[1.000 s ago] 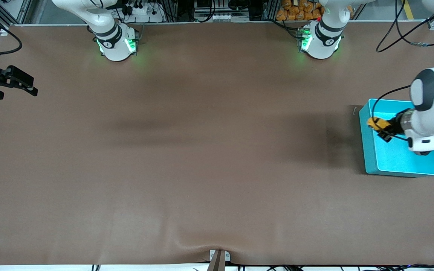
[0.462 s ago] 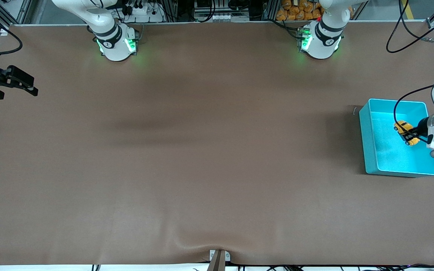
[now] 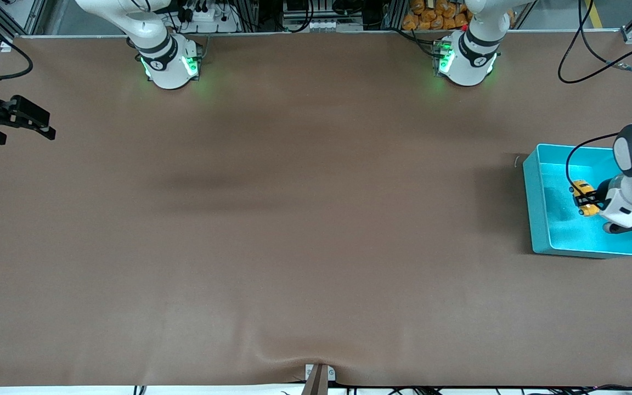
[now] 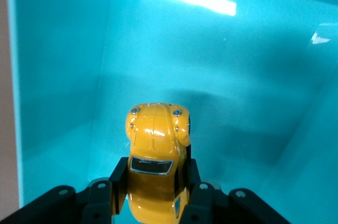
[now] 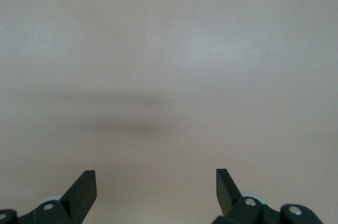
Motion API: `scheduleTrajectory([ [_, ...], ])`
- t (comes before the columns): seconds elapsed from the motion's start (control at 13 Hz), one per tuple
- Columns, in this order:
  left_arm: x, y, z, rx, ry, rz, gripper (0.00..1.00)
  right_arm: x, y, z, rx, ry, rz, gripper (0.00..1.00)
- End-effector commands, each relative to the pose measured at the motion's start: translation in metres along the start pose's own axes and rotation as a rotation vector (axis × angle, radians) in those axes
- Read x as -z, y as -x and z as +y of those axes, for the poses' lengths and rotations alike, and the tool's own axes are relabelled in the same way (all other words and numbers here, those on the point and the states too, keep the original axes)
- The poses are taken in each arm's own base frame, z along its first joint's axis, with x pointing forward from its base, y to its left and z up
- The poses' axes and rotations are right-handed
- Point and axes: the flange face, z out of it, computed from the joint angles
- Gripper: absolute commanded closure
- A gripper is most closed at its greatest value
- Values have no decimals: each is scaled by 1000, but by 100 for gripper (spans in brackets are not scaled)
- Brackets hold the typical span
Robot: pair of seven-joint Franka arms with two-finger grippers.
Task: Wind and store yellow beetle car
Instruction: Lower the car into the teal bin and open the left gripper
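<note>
The yellow beetle car (image 3: 585, 197) (image 4: 156, 155) is small and rounded, with a dark windscreen. My left gripper (image 3: 589, 200) (image 4: 157, 174) is shut on its sides and holds it inside the turquoise bin (image 3: 538, 219) (image 4: 63, 65), low over the bin's floor. Whether its wheels touch the floor I cannot tell. My right gripper (image 3: 47, 125) (image 5: 156, 179) waits open with nothing between its fingers, above the bare brown table at the right arm's end.
The turquoise bin stands at the left arm's end of the table, and the car is all that shows inside it. A black cable (image 3: 574, 159) loops from the left wrist over the bin. The brown mat (image 3: 305, 219) covers the table.
My left gripper carried the car from over the bin's rim into the bin, then lowered it and turned it slightly. The right arm has not moved.
</note>
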Motion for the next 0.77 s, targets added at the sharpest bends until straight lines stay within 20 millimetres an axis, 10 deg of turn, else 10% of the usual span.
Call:
scheduleTrajectory([
  [0.0,-17,-3,4,-42,-13,8,100,6,6,-3,-14,12,1,0],
  [0.54,-44,-7,10,-80,-35,1,91,7,6,-1,-17,12,4,0],
  [0.69,-45,-8,11,-80,-34,1,64,7,6,0,-17,12,4,0],
])
